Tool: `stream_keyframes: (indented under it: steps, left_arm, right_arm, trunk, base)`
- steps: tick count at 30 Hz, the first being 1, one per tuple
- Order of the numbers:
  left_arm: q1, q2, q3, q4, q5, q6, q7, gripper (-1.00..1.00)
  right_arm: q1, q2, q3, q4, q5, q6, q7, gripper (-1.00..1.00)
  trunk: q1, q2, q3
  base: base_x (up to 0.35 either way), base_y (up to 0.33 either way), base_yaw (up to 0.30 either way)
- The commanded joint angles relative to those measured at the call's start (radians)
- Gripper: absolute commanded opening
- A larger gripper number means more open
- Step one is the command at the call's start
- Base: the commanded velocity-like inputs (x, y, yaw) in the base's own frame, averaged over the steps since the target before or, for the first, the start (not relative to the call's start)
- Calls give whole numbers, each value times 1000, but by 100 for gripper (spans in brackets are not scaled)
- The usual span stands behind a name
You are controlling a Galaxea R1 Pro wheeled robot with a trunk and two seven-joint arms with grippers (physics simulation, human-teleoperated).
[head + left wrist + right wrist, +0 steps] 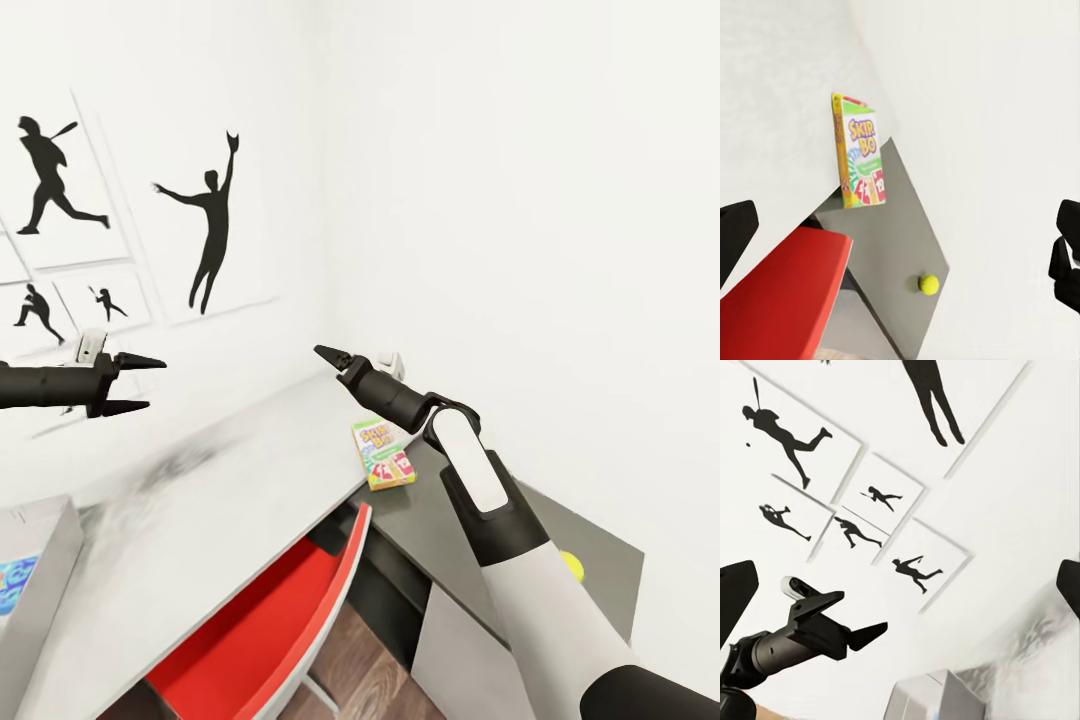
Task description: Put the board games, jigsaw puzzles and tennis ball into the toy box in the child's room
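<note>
The orange-green Skip-Bo board game point(383, 453) point(860, 154) lies flat where the table's white top point(200, 520) meets its dark grey part. The tennis ball point(571, 566) point(928, 284) rests on that grey part, nearer me, half hidden behind my right forearm. The grey toy box point(35, 560) point(937, 701) stands on the table at the near left, with a blue printed board game point(12, 585) showing inside. My left gripper point(155, 384) point(864, 610) hovers open and empty above the table's left. My right gripper point(328, 354) is open and empty, above and behind the Skip-Bo box.
A red chair point(260, 620) point(780, 300) is tucked under the table just in front of me. White walls close the corner behind the table, with black silhouette pictures point(210, 230) on the left wall. Wooden floor point(370, 680) shows below the chair.
</note>
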Motion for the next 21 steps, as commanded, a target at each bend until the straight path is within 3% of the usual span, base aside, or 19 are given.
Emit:
stream_keyframes:
  steps: [1,10,17,21]
  left_arm:
    - [-2,1,-4,0,11,0,8,100]
    - [24,-44,-5,5,10,0,8,100]
    - [47,-48,-4,31,13,0,8,100]
    - [49,-47,-4,45,14,0,8,100]
  right_arm:
    - [-1,0,-1,0,-6,3,-3,100]
    - [8,-2,-4,-8,-6,3,-35,100]
    - [9,-1,-1,-2,-9,13,-156,100]
    - [10,1,0,8,-11,14,-171,100]
  trunk:
    - [1,-2,-1]
    - [1,-2,9]
    - [1,-2,12]
    - [1,-2,12]
  base:
    - [135,3,-205]
    - [35,1,-189]
    - [2,0,-94]
    - [0,0,-18]
